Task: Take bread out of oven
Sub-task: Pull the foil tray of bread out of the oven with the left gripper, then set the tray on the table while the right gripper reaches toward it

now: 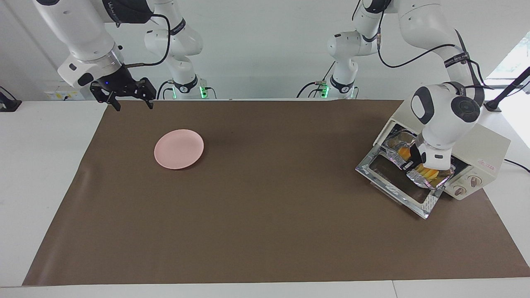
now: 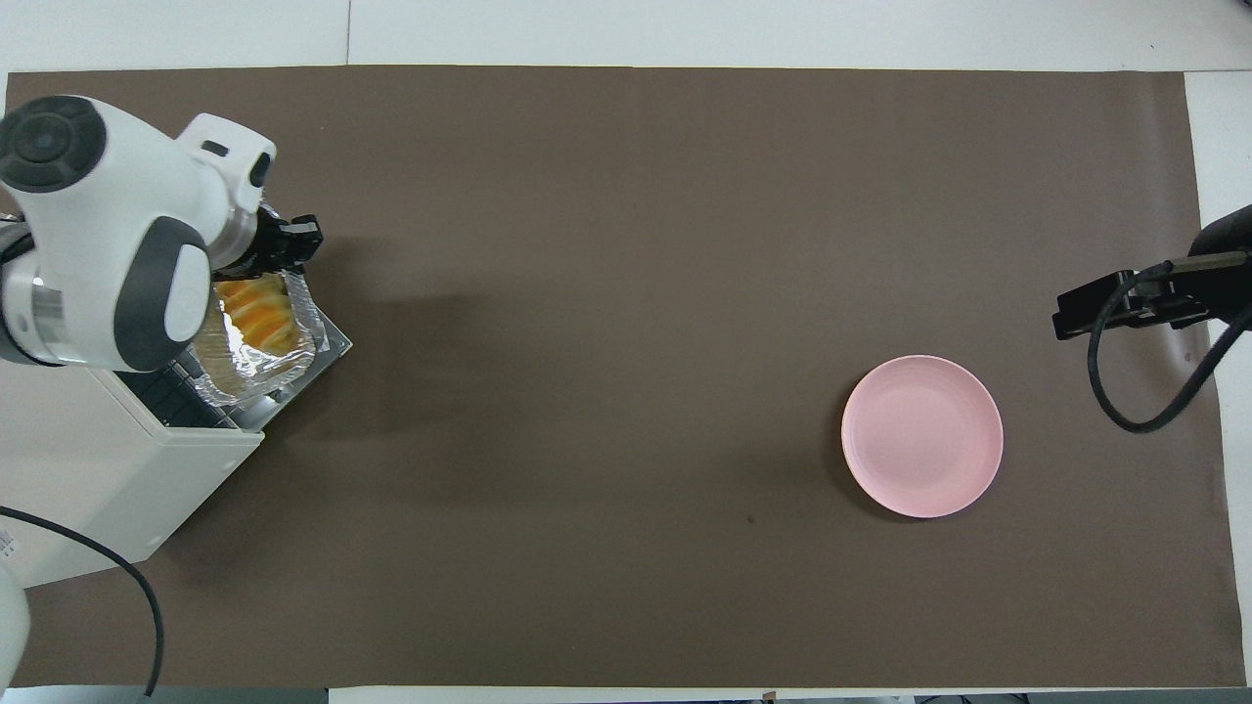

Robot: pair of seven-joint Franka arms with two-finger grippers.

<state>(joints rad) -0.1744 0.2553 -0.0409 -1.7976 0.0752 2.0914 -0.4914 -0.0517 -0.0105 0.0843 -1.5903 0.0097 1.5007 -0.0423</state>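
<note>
The cream-white oven [image 1: 486,145] stands at the left arm's end of the table with its glass door [image 1: 393,184] folded down flat. A crinkled foil tray [image 1: 414,176] sticks out of the oven over the door, and the golden bread [image 1: 428,171] lies in it. My left gripper [image 1: 413,159] is shut on the tray's rim at the end farther from the robots. In the overhead view the left gripper [image 2: 286,252] is at the end of the tray [image 2: 245,376] farther from the oven body [image 2: 108,479], with the bread [image 2: 259,318] partly under my wrist. My right gripper [image 1: 133,103] is open and waits in the air.
A pink plate [image 1: 179,148] lies on the brown mat toward the right arm's end, also in the overhead view [image 2: 921,435]. The right gripper [image 2: 1115,308] hangs over the mat's edge there. The oven's two knobs [image 1: 466,185] face away from the robots.
</note>
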